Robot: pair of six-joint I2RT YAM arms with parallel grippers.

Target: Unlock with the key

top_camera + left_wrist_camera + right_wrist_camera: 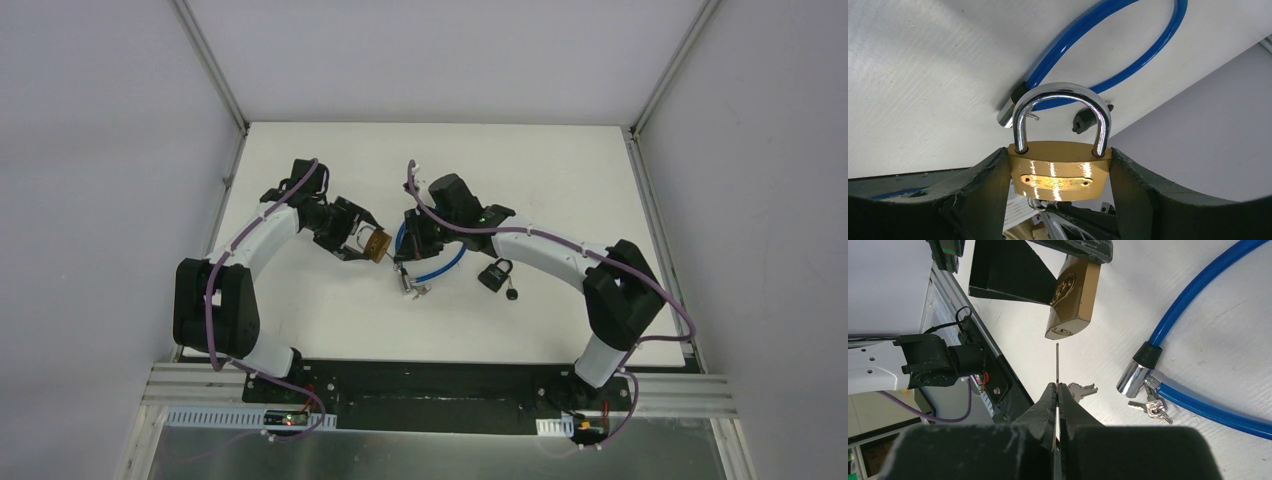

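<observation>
Left gripper (362, 243) — fingers spread partway, clamping the brass padlock (1060, 171) by its two narrow sides; shackle seated in the body at both legs; padlock held left of the middle of the table (560, 180), keyhole end turned toward the right arm. Key (1057, 362) — blade seen edge-on, tip just beside the keyhole end; right gripper (1057, 390) pinched fully closed on the key. Blue cable lock (1198, 305) lies on the table beside that gripper, key bunch (1149, 406) at its barrel; black padlock (495, 273) lies further right.
</observation>
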